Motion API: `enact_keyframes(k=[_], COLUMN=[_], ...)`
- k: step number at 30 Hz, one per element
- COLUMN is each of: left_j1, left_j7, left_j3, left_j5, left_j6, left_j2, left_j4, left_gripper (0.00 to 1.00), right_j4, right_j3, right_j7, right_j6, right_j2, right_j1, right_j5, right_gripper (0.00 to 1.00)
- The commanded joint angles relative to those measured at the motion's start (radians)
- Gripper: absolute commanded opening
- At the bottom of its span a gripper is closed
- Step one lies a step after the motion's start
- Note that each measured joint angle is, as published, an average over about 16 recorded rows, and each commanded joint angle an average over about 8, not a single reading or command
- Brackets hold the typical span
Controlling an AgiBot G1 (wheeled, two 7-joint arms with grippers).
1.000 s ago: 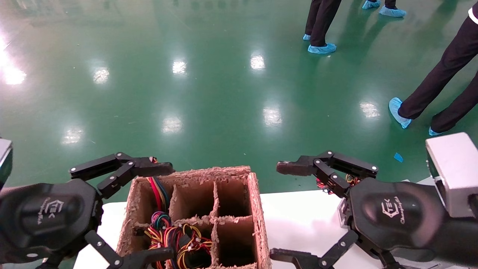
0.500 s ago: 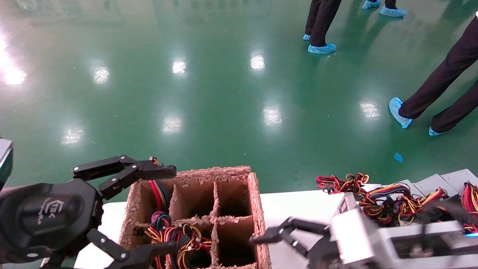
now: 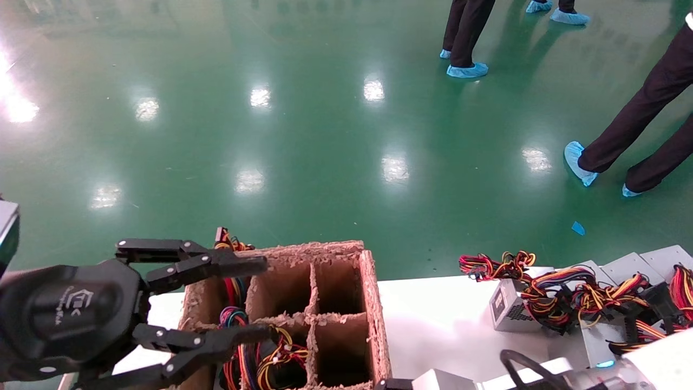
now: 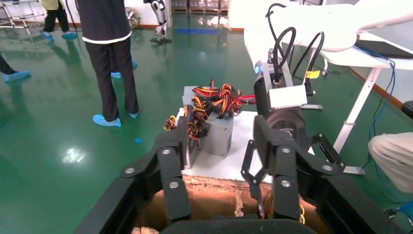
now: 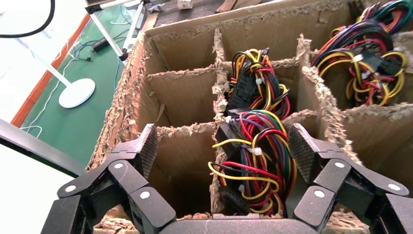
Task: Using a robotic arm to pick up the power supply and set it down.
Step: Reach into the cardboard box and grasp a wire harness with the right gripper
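Both grippers empty, fingers spread: left gripper (image 3: 262,300) at the cardboard divider box (image 3: 373,303), right gripper (image 5: 221,146) over a wire-filled cell.
No grasp yet; lifting and setting down remain. Power supply (image 5: 253,170) apparently sits in that cell, only wires showing. Left housing reads "TEK"; smaller script illegible.

**tight cells, open tabletop**

the brown cardboard divider box (image 3: 325,303) has ragged walls splitting it into narrow cells. the left cells are choked with red, yellow and black wire bundles (image 3: 254,352); the upper middle and the right cells stand hollow. the black left gripper (image 3: 252,300) hangs spread over the box's left edge. between the box and the silver-grey power supplies (image 3: 509,311) lies a bare stretch of white table (image 3: 433,319).
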Motion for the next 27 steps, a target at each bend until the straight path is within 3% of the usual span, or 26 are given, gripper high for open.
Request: enact_keyframes(k=[1,27], left_j1=[0.000,0.000], left_j7=[0.000,0.000], left_j3=[0.000,0.000], left_j5=[0.000,0.000], left_j6=[0.000,0.000], left_j2=[0.000,0.000], left_j4=[0.000,0.000], left_gripper=[0.00,0.00], right_j4=[-0.002,-0.024], right_j3=[-0.019,-0.039], right_j7=[0.003,-0.027], right_j6=[0.001,0.071], right_j2=[-0.006,-0.015], right_j1=[0.008,-0.004], right_j5=[-0.002,-0.045], right_gripper=[0.00,0.00])
